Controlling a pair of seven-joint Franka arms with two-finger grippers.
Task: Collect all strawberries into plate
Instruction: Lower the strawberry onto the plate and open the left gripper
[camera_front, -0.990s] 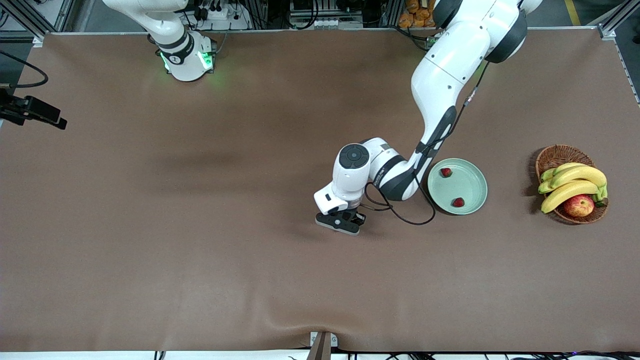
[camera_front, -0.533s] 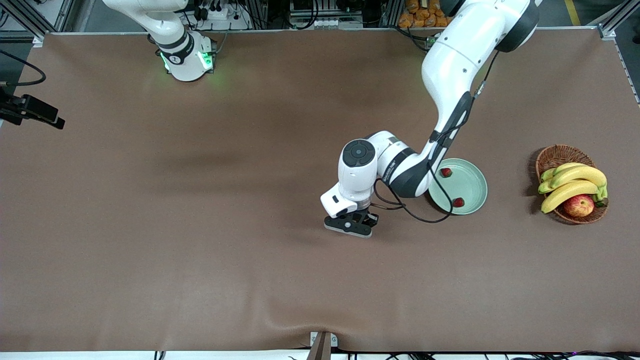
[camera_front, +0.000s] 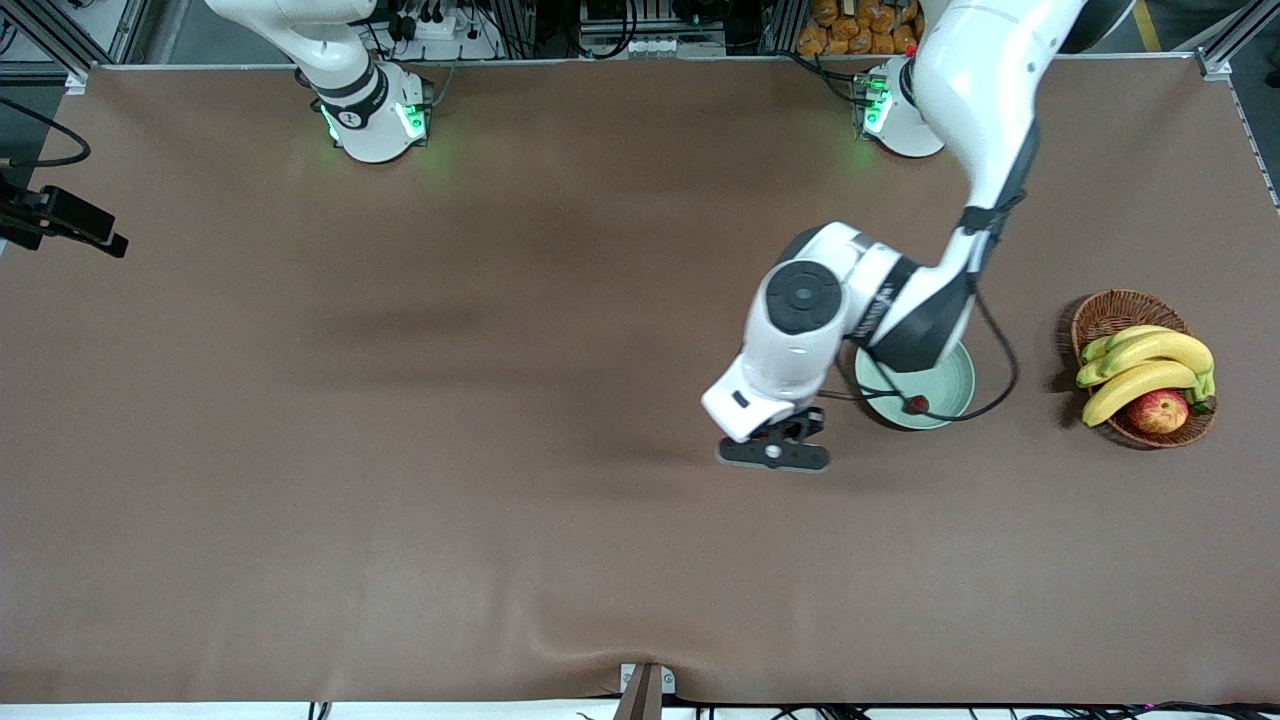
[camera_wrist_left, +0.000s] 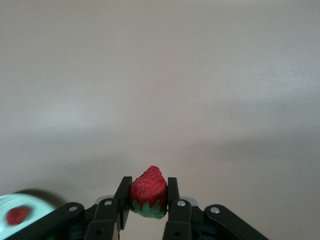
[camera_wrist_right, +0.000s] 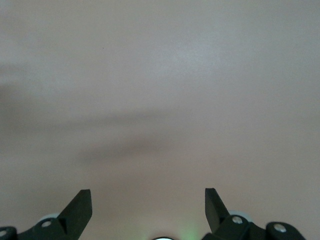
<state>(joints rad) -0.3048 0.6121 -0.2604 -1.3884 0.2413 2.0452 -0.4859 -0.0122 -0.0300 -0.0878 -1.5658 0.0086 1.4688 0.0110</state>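
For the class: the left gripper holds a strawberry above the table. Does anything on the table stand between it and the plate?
Nothing visible does. The left gripper, shut on the strawberry, is over bare tabletop beside the plate; only the arm's own wrist overhangs the plate.

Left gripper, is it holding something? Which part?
The left gripper pinches a strawberry by its sides near the leafy cap, tip pointing outward. The right gripper is open, holding nothing.

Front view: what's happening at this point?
The left pincer is shut on a strawberry and hangs over bare table beside the plate. One berry shows in the plate; the arm hides part of it. The right pincer is open and waits over bare table. A fruit basket sits toward the left arm's end.
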